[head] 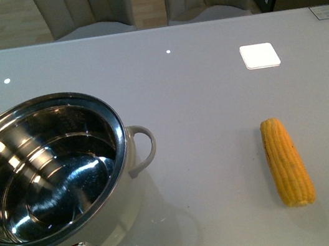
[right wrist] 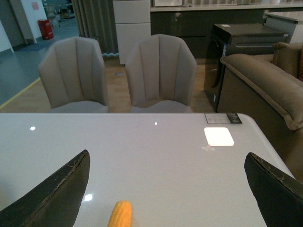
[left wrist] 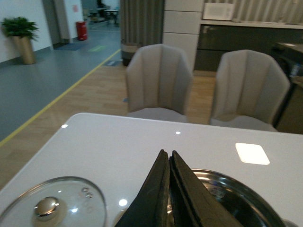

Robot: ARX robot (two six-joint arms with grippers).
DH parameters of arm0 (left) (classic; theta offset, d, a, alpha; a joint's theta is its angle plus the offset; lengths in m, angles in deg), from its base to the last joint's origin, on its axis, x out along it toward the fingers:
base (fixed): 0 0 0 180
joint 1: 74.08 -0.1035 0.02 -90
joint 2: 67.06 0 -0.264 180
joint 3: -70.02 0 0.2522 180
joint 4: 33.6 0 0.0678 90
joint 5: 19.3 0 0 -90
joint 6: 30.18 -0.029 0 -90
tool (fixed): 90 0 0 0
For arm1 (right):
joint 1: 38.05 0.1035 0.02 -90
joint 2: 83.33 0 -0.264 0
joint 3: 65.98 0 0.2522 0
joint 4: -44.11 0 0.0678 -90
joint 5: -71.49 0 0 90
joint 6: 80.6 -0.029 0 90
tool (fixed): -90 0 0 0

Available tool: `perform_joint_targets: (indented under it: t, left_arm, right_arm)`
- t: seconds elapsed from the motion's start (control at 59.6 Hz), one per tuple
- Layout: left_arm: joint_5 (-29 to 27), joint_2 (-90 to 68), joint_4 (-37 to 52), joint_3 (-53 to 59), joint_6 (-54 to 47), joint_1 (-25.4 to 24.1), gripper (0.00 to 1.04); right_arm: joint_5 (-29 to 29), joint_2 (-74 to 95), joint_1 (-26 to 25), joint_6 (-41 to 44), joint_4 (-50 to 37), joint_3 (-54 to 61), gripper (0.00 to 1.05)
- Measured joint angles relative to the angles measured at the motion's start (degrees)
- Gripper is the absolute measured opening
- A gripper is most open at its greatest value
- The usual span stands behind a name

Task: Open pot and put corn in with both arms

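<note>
The pot [head: 48, 180] stands open at the near left of the bench [head: 197, 92], close to its front edge. Its glass lid [left wrist: 52, 205] seems to lie flat beside it, though only the left wrist view shows this. Opening looks done. The corn [head: 286, 161] lies well to the right, ungrasped. The left tool [left wrist: 168, 156] is pressed together and empty; the right tool [right wrist: 166, 156] is spread wide over the corn. Bare bench runs between and beyond, to the chairs [head: 88, 9].

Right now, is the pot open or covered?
Open. The pot shows its bare, empty steel inside, and the glass lid lies on the table next to it.
</note>
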Motion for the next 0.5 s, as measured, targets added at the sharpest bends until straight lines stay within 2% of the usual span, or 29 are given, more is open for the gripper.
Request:
perform_joint_targets:
  t: [0.302,0.386,0.503]
  left_arm:
    - [-0.87,4.72,-4.66,0.0,-0.09,1.31,0.03]
    - [-0.87,10.82,-12.76,0.0,-0.11,1.33,0.03]
    - [-0.87,14.29,-14.64,0.0,-0.11,1.33,0.03]
  right_arm:
    - [0.02,0.0,0.0,0.0,0.0,0.0,0.96]
    - [0.04,0.0,0.0,0.0,0.0,0.0,0.96]
    - [0.02,0.0,0.0,0.0,0.0,0.0,0.96]
